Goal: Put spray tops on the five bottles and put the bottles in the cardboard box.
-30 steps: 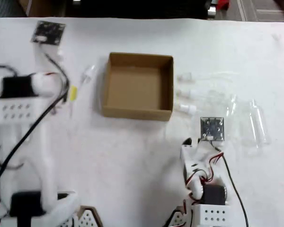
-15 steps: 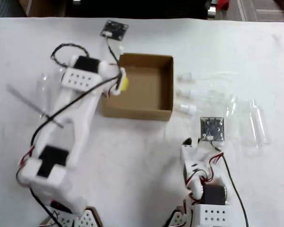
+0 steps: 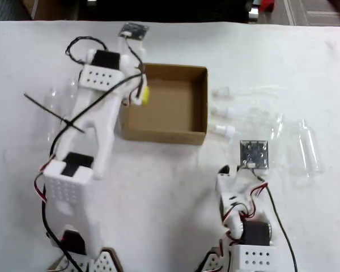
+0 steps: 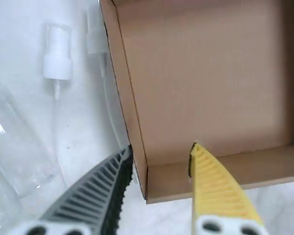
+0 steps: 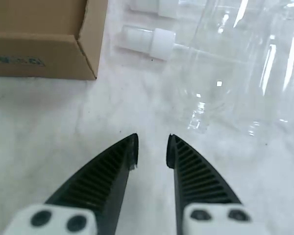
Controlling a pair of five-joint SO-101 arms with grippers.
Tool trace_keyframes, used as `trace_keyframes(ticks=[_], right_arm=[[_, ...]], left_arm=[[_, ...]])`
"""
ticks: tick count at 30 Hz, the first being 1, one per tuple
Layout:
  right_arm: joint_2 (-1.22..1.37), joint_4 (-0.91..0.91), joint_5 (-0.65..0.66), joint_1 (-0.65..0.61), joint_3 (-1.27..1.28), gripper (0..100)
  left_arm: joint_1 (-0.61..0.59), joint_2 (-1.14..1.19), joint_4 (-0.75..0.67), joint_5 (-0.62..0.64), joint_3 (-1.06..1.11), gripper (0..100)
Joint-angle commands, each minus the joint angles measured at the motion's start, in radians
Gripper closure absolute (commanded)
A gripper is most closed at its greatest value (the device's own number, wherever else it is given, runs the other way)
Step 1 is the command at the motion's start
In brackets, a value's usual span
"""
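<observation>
Swung over, the left hand (image 3: 140, 95) is seen from above at the empty cardboard box (image 3: 164, 136), spread astride its wall in its wrist view; the right hand (image 5: 152, 147) is held parted, empty, by uncapped bottles (image 5: 245, 58) and loose spray tops (image 5: 149, 38).

Left arm (image 3: 93, 122) extended, left gripper (image 4: 161, 148) fingers spread; right arm (image 3: 241, 209) seemingly folded, right gripper (image 5: 152, 138) fingers narrowly parted.

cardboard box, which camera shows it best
The high view: the whole cardboard box is in frame from above, with all four walls and its floor. The left wrist view catches most of the inside of the box, with parts of its walls and most of the floor. The right wrist view catches an outer corner.
</observation>
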Motion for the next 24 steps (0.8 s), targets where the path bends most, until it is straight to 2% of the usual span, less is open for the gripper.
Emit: trace_keyframes(ticks=[1,6,9,19,24], right_arm=[[-0.01,-0.019,0.009,-0.005,0.011,90.7],[-0.01,-0.019,0.009,-0.005,0.011,90.7],[-0.01,-0.019,0.009,-0.005,0.011,90.7],[-0.01,-0.019,0.009,-0.005,0.011,90.7],[-0.01,-0.019,0.009,-0.005,0.011,90.7]], left_arm=[[-0.033,-0.059,0.02,0.008,-0.08,81],[-0.064,0.025,-0.064,0.011,-0.048,81],[-0.085,0.082,-0.089,0.068,-0.048,81],[-0.081,0.156,-0.126,0.08,-0.044,82],[-0.079,0.216,-0.126,0.08,-0.048,95]])
